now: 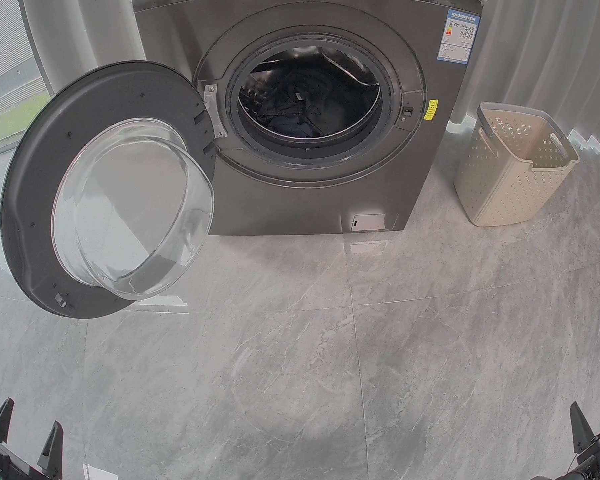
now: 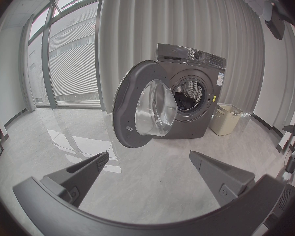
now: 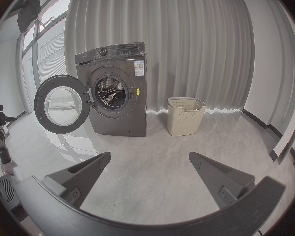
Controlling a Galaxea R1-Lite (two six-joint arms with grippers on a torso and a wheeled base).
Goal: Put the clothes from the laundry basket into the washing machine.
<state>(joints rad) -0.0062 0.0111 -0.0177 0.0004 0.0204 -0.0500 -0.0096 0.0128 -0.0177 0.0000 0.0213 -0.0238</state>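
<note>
The grey washing machine [image 1: 313, 101] stands ahead with its round door [image 1: 107, 188] swung wide to the left. Dark clothes [image 1: 300, 105] lie inside the drum. The beige laundry basket [image 1: 517, 165] sits on the floor to the machine's right, and I see no clothes in it. My left gripper [image 1: 25, 431] is low at the near left, open and holding nothing. My right gripper [image 1: 597, 408] is low at the near right, also open and holding nothing. Both are far back from the machine [image 2: 186, 92] and the basket [image 3: 185, 115].
Grey tiled floor [image 1: 353, 355] stretches between me and the machine. White curtains [image 3: 193, 43] hang behind the machine and basket. A large window [image 2: 72, 56] lies to the left. The open door juts out over the floor on the left side.
</note>
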